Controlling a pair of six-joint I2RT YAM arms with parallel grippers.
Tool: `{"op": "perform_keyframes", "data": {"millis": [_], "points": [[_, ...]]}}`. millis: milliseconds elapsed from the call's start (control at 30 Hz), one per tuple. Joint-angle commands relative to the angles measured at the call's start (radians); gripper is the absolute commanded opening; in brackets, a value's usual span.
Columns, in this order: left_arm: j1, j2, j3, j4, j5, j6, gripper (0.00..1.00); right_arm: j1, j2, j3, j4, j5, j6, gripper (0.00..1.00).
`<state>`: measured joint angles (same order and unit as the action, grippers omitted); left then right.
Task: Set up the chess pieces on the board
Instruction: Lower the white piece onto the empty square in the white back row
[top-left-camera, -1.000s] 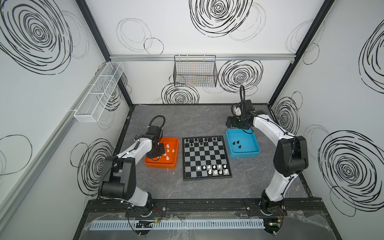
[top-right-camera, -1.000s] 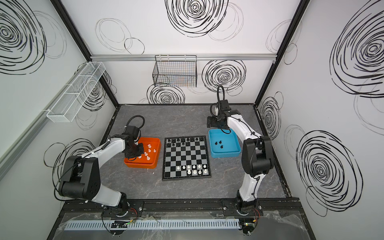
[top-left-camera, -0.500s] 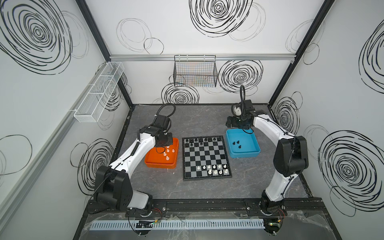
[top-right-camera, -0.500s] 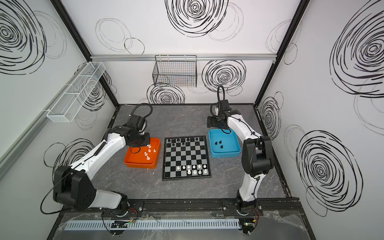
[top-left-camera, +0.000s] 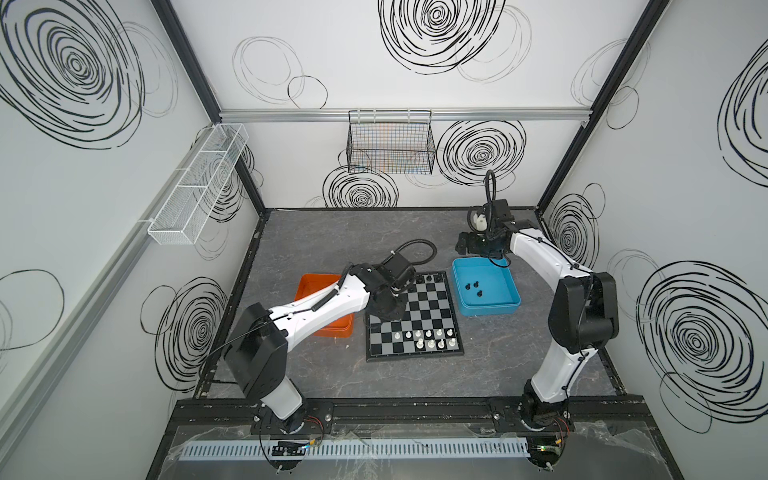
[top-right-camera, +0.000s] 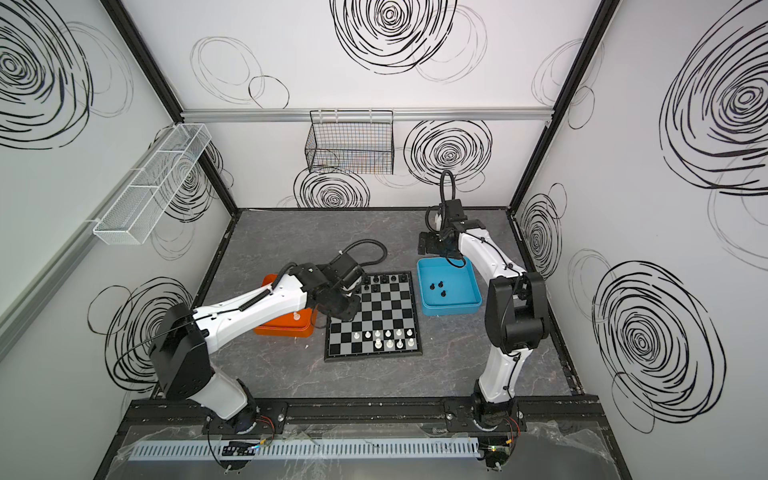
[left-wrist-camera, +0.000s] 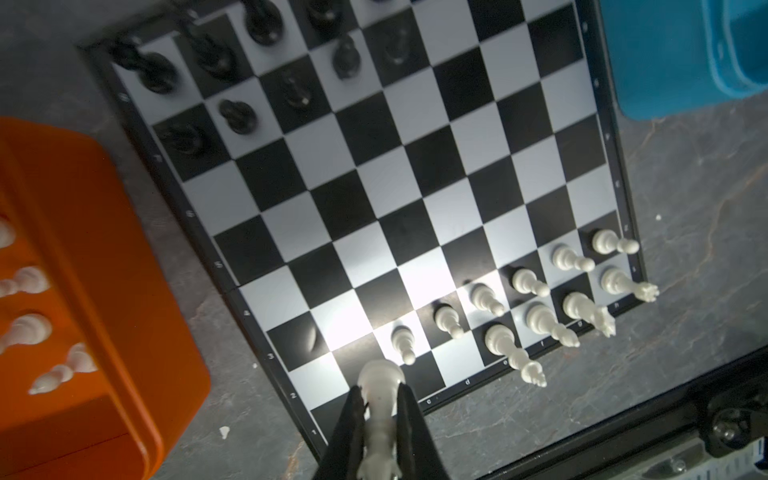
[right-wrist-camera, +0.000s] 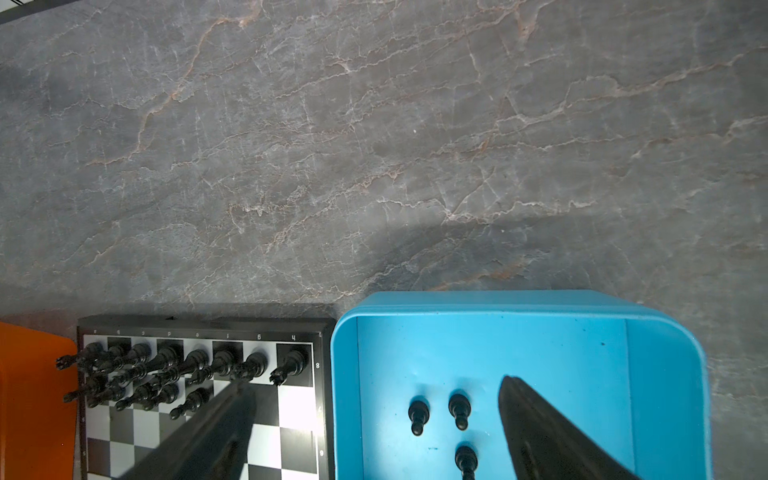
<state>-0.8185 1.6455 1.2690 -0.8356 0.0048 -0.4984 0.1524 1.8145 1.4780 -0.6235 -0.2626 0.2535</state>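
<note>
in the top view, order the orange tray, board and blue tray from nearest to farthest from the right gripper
1. blue tray: right beside the open right gripper, on the right side.
2. board: in the middle.
3. orange tray: on the left, beyond the board.

Board (top-left-camera: 428, 309) mid-table (top-left-camera: 415, 390), one tray each side

You've got the left tray (top-left-camera: 309, 281) just beside the board's left edge and the right tray (top-left-camera: 490, 309) just beside its right edge, both level with the far half. The far pieces (right-wrist-camera: 195, 361) fill the board's far row, with more in the next row toward the left. The near pieces (top-left-camera: 430, 337) sit in the two nearest rows, toward the right. Three loose pieces (top-left-camera: 473, 286) sit in the right tray, and a few spare pieces (left-wrist-camera: 25, 328) in the left one. The left gripper (left-wrist-camera: 380, 419) is over the board's left side with a held piece (left-wrist-camera: 380, 382) between its fingers. The right gripper (right-wrist-camera: 374, 384) hangs over the right tray's far left corner.
</note>
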Motion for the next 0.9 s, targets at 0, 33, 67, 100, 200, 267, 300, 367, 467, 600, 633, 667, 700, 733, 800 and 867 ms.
{"op": "perform_keyframes", "data": {"millis": [0,33,67,100,200,267,300,367,467,600,633,667,700,733,800,867], "points": [[-0.034,0.037,0.036,0.009,0.005,-0.026,0.14,-0.011,-0.047,-0.013,-0.001,0.003,-0.007,0.96],[-0.044,0.044,0.036,0.017,0.008,-0.027,0.14,-0.013,-0.048,-0.016,0.003,0.001,-0.007,0.96],[-0.052,0.05,0.036,0.028,0.012,-0.023,0.14,-0.015,-0.048,-0.019,0.004,-0.001,-0.007,0.96],[-0.06,0.058,0.039,0.03,0.012,-0.022,0.14,-0.017,-0.048,-0.02,0.005,-0.003,-0.007,0.96],[-0.079,0.068,0.04,0.041,0.02,-0.006,0.15,-0.019,-0.05,-0.025,0.006,-0.007,-0.008,0.96],[-0.09,0.07,0.039,0.049,0.029,0.0,0.15,-0.021,-0.05,-0.026,0.01,-0.007,-0.007,0.96],[-0.096,0.072,0.038,0.056,0.037,0.006,0.15,-0.021,-0.052,-0.028,0.009,-0.009,-0.007,0.96],[-0.106,0.077,0.034,0.068,0.042,0.015,0.15,-0.022,-0.053,-0.03,0.01,-0.007,-0.007,0.96],[-0.113,0.085,0.022,0.082,0.044,0.023,0.15,-0.025,-0.053,-0.032,0.012,-0.009,-0.008,0.96],[-0.121,0.089,-0.007,0.106,0.047,0.027,0.16,-0.027,-0.054,-0.036,0.013,-0.008,-0.007,0.96],[-0.123,0.09,-0.01,0.108,0.05,0.027,0.16,-0.029,-0.054,-0.036,0.014,-0.009,-0.006,0.96],[-0.126,0.091,-0.015,0.111,0.049,0.029,0.16,-0.028,-0.053,-0.036,0.013,-0.01,-0.005,0.96],[-0.128,0.091,-0.018,0.113,0.047,0.03,0.15,-0.029,-0.053,-0.037,0.014,-0.01,-0.006,0.96],[-0.13,0.091,-0.022,0.114,0.049,0.029,0.16,-0.028,-0.053,-0.038,0.015,-0.01,-0.005,0.96],[-0.135,0.091,-0.029,0.118,0.049,0.029,0.16,-0.028,-0.052,-0.038,0.013,-0.01,-0.006,0.96],[-0.138,0.091,-0.035,0.119,0.05,0.031,0.16,-0.028,-0.05,-0.038,0.013,-0.01,-0.005,0.96]]}}
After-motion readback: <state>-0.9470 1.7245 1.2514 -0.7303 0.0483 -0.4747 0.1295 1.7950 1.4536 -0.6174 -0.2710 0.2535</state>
